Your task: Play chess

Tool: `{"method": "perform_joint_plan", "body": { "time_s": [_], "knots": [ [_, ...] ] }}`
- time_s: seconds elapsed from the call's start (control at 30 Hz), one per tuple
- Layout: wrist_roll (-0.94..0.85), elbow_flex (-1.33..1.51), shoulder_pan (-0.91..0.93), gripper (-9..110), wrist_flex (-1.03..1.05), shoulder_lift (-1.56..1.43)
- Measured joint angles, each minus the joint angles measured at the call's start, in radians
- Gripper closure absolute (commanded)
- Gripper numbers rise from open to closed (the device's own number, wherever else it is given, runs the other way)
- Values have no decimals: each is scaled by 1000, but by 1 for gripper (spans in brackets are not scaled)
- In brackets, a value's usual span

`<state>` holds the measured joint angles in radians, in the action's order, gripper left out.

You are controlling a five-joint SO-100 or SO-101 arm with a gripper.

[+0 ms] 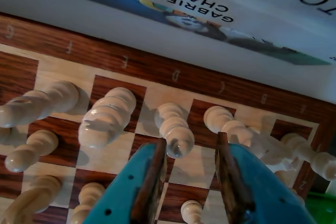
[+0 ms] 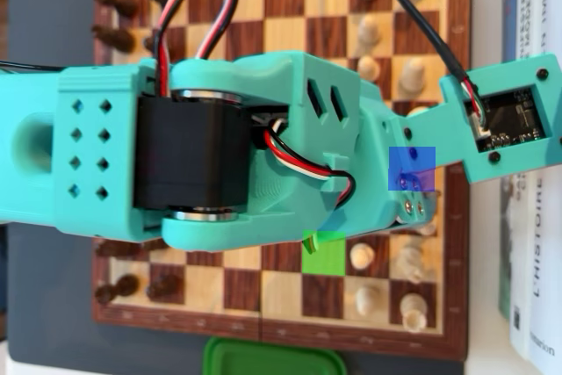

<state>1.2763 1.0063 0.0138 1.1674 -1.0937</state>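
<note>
My gripper (image 1: 190, 140), teal with brown pads, is open and empty in the wrist view. It hangs over the white back ranks of the wooden chessboard (image 1: 173, 72). A white piece (image 1: 176, 129) stands just beyond the left finger's tip, not between the jaws. Another white piece (image 1: 231, 124) is beyond the right finger. A white pawn (image 1: 191, 211) shows low in the gap between the fingers. In the overhead view the teal arm (image 2: 263, 147) covers the middle of the board (image 2: 281, 322) and hides the gripper. White pieces (image 2: 408, 261) stand at the right and dark pieces (image 2: 118, 37) at the left.
Books lie along the board's white side (image 1: 210, 3), at the right edge in the overhead view (image 2: 531, 287). A green lid (image 2: 272, 357) sits below the board. A blue square (image 2: 412, 168) and a green square (image 2: 324, 254) mark the board. More tall white pieces (image 1: 107, 116) crowd the left.
</note>
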Motion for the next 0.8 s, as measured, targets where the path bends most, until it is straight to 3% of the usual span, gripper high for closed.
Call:
{"method": "perform_joint_plan", "body": {
  "time_s": [0.8],
  "knots": [
    [0, 0, 0, 87, 0, 64]
  ]
}}
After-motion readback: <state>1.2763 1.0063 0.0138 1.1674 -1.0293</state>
